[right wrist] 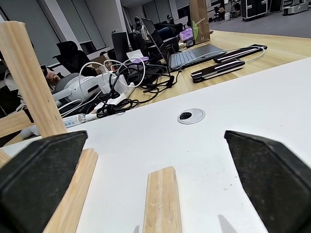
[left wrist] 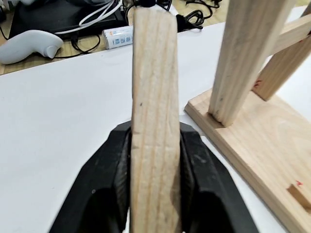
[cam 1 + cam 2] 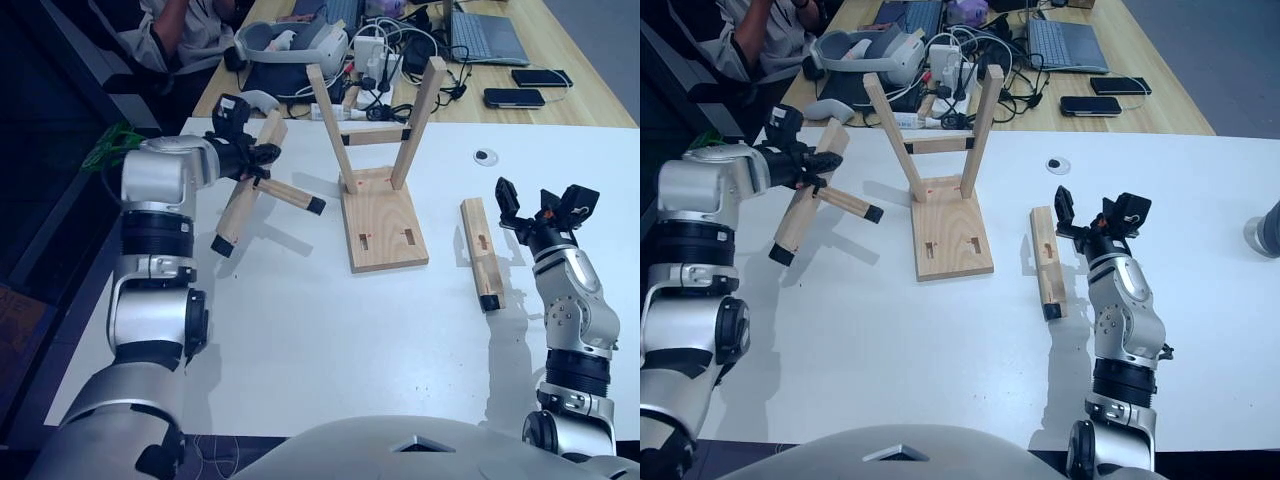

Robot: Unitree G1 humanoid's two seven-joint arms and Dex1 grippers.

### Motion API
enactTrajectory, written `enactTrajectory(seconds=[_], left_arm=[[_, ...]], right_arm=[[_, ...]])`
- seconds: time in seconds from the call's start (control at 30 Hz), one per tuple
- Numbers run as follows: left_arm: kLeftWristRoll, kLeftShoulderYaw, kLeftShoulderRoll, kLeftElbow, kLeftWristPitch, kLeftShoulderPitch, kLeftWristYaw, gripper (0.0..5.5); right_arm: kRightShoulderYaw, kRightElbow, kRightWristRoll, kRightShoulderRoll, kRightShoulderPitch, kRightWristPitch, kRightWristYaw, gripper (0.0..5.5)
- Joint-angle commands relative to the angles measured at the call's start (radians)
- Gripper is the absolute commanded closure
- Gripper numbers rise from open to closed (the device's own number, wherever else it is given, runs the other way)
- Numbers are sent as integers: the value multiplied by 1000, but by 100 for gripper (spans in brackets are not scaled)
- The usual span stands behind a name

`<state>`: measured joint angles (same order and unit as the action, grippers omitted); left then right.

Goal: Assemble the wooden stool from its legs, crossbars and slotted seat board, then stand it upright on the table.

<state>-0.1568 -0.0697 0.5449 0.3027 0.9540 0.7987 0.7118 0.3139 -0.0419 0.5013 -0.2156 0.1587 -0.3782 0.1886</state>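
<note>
The slotted seat board (image 3: 383, 232) lies flat mid-table, with two legs (image 3: 418, 118) standing up from its far end, joined by a crossbar (image 3: 373, 137). To its left, my left gripper (image 3: 258, 158) is shut on a second leg piece (image 3: 243, 195) with a crossbar (image 3: 292, 195) sticking out sideways, held tilted with its lower end near the table. In the left wrist view the fingers (image 2: 109, 170) clamp that leg (image 2: 153, 87). A loose wooden piece (image 3: 481, 252) lies right of the board. My right gripper (image 3: 542, 200) hovers open just right of it, and the wood (image 1: 163, 199) shows between its jaws.
A cable grommet (image 3: 487, 155) sits in the white table (image 3: 330, 340) behind the loose piece. A wooden desk (image 3: 590, 100) behind holds a laptop (image 3: 485, 35), phones (image 3: 513, 97), cables and a headset (image 3: 295, 45). The table's front half is bare.
</note>
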Motion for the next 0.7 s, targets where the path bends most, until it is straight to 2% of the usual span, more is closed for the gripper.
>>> enactTrajectory(seconds=[0.03,0.13,0.3,0.4,0.43,0.6,0.7], left_arm=[[-127,-106,71,-289,178,52,17,448],[-205,-164,28,-372,232,131,-21,448],[-300,-181,-191,-480,115,177,-141,448],[-301,-96,-280,-530,30,110,-179,448],[-292,-33,-290,-552,-4,68,-165,448],[-238,189,-254,-597,-136,-91,-84,448],[-217,234,-242,-599,-185,-126,-70,448]], right_arm=[[31,-18,60,-20,61,-60,4,10],[36,-30,98,-15,99,-105,-9,10],[29,-45,159,-4,199,-199,-48,10],[33,-65,228,-1,250,-288,-66,10],[34,-72,252,0,267,-313,-67,10],[51,-96,362,9,326,-399,-86,10],[39,-108,379,0,328,-423,-78,10]])
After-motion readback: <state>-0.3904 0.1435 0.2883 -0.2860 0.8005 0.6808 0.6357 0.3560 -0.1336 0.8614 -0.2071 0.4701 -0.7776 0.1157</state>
